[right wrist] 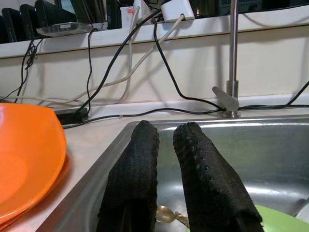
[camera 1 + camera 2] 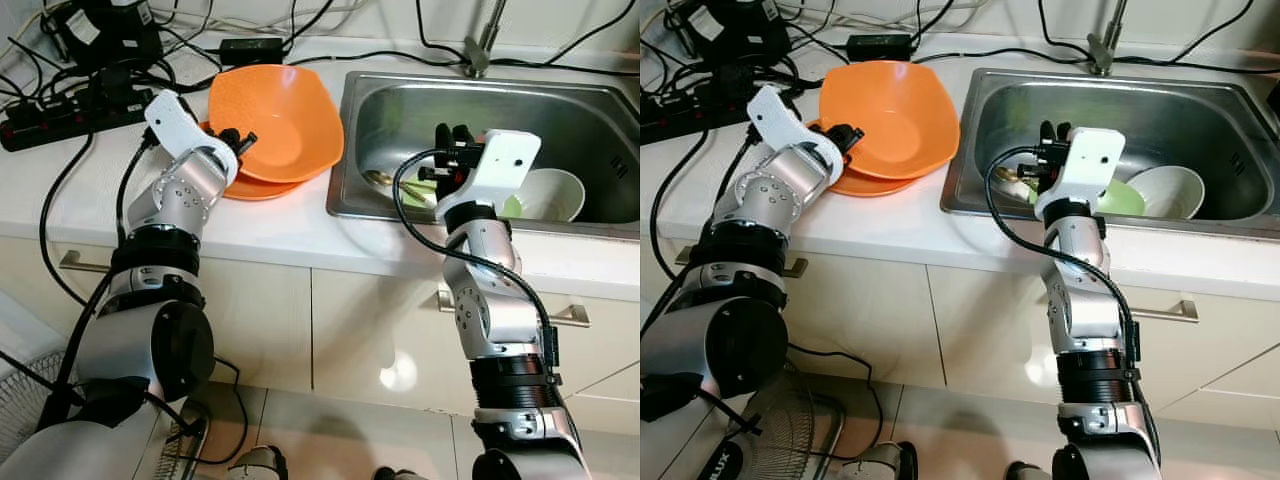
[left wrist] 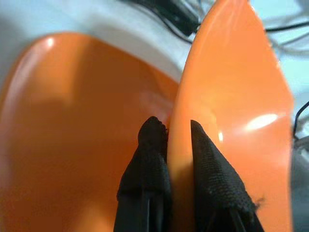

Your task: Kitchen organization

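Observation:
An orange bowl [image 2: 280, 115] rests tilted on an orange plate [image 2: 250, 188] on the white counter left of the sink. My left gripper [image 2: 238, 140] is shut on the bowl's near-left rim; in the left wrist view its fingers [image 3: 149, 145] pinch the bowl's rim [image 3: 231, 96] above the plate [image 3: 72, 121]. My right gripper [image 2: 450, 135] hovers over the left part of the steel sink [image 2: 340, 150], slightly open with nothing between its fingers. Inside the sink lie a white bowl [image 2: 555, 195], a green plate [image 2: 512, 206] and a metal spoon [image 1: 166, 212].
A faucet [image 2: 480, 45] stands behind the sink. Black cables and a power strip [image 2: 50, 120] crowd the counter's back left. Cabinet drawers with handles [image 2: 575, 315] run below the counter edge. An electric fan [image 2: 770, 420] sits on the floor at lower left.

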